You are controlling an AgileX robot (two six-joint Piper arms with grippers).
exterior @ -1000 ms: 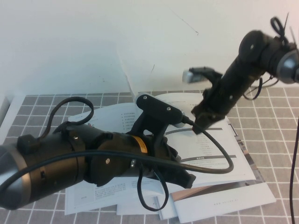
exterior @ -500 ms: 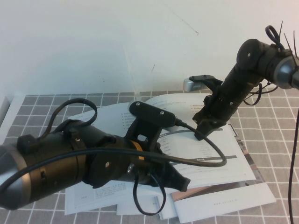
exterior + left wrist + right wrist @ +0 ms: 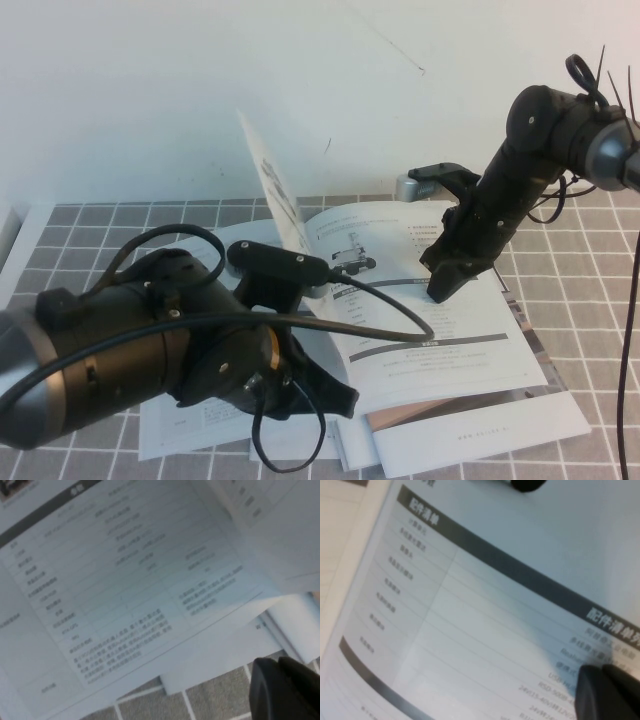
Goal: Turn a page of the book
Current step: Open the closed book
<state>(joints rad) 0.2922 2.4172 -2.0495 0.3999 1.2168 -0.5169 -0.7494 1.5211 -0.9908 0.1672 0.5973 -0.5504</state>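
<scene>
Tablecloth: page upright; right end effector on book, left one above it.

Upright page as barrier mid-book, right gripper beside it, left gripper low in front.

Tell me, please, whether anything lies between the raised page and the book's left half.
Yes: the left arm reaches over that half, beside the page, its left gripper near the book's front edge. The right gripper sits on the right-hand sheet, clear.

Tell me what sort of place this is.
Probably a robot test bench: a grey checked tabletop against a plain white wall, and a book under the left claw and the shut right claw.
</scene>
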